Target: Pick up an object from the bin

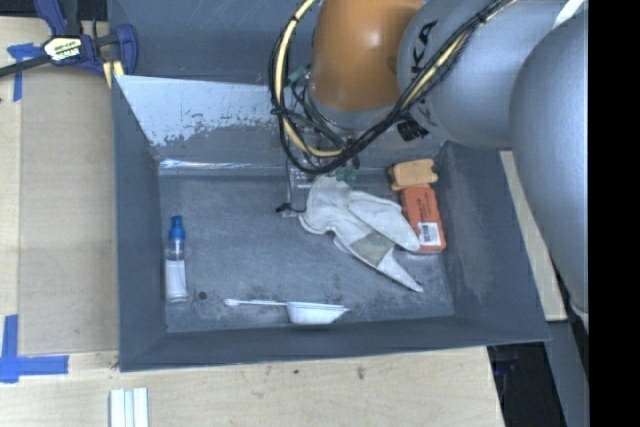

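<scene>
Arm is on top of everything, big grey links coming in from the right over the bin's back-right corner, with the round orange cover at the wrist and a loop of cables hanging under it. Grey metal bin below, floor mostly bare, few items, no heap. Biggest item is a crumpled white glove, right of centre toward the back wall, its cuff end trailing toward the front right. Next, a flat orange box with a white label at its near end, lying along the glove's right side and touching it. White plastic spoon lies flat along the front wall, bowl to the right. Small clear bottle with a blue cap lies near the left wall, cap pointing to the back, well apart from the rest. Small tan block sits at the box's far end, by the back wall. Gripper is down near the floor just below the cables, right at the glove's left edge; can't tell if it touches the glove. How far open it is: can't tell from this angle. Nothing visibly held.
</scene>
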`<state>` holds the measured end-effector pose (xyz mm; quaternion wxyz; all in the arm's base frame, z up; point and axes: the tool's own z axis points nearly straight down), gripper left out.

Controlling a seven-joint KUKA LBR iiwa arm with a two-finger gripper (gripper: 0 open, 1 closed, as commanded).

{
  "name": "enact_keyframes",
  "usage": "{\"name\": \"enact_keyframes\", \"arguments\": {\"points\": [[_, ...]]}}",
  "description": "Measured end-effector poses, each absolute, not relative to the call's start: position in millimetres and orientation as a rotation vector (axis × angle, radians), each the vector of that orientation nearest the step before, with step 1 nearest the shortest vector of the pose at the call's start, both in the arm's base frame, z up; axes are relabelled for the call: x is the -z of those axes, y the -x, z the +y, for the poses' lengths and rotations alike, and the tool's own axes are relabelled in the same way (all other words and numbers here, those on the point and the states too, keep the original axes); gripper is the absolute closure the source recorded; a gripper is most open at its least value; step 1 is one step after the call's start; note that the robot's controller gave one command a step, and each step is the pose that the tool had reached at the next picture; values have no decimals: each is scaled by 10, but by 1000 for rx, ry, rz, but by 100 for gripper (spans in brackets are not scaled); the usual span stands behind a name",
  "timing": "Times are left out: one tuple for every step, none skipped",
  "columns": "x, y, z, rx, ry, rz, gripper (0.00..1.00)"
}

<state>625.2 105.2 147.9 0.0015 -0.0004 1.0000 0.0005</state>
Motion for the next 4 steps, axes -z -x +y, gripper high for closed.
{"name": "enact_keyframes", "arguments": {"points": [[-1343, -6256, 829, -2, 126, 3132, 0], [-1224, -6161, 481, 3, 127, 3140, 0], [-1234, -6150, 461, -1, -278, 3129, 0], [-968, -6114, 189, 0, -48, 3137, 0]]}}
